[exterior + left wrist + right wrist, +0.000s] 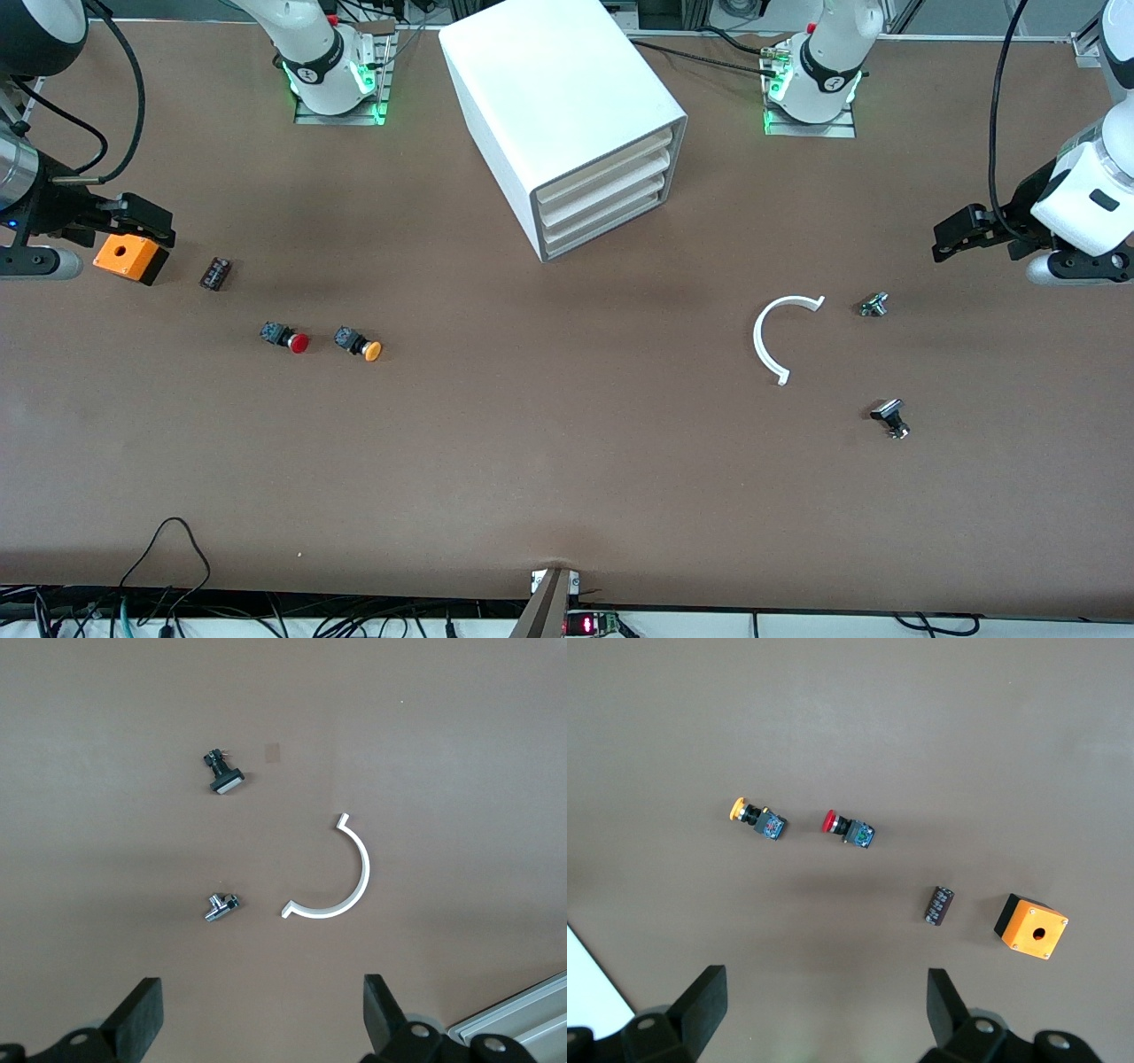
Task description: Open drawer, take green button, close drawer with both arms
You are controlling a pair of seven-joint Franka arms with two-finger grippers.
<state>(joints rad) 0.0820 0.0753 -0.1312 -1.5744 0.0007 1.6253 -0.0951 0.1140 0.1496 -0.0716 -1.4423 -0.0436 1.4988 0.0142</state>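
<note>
The left gripper (952, 237) was seen at the right edge of the front view, hanging with its fingers spread wide and nothing between them, over bare table near the left arm's end. The right gripper (146, 226) was seen at the left edge of the same view, likewise spread and empty, over an orange box (130, 257). Both arms were judged to be waiting, with no step of the task yet begun. The drawer (607, 229), lowest of the stack in the white cabinet (558, 106) at upper centre, was seen fully shut. The green button was not seen anywhere and was presumed hidden inside. The next move was judged to call for one gripper to be brought to the drawer's front lip, which looked thin and shallow to catch. A red-capped button (288, 338) and an orange-capped button (359, 344) were seen lying at centre left. A white curved strip (769, 341) was seen at centre right. No brand, label or legible writing was made out on anything.
</note>
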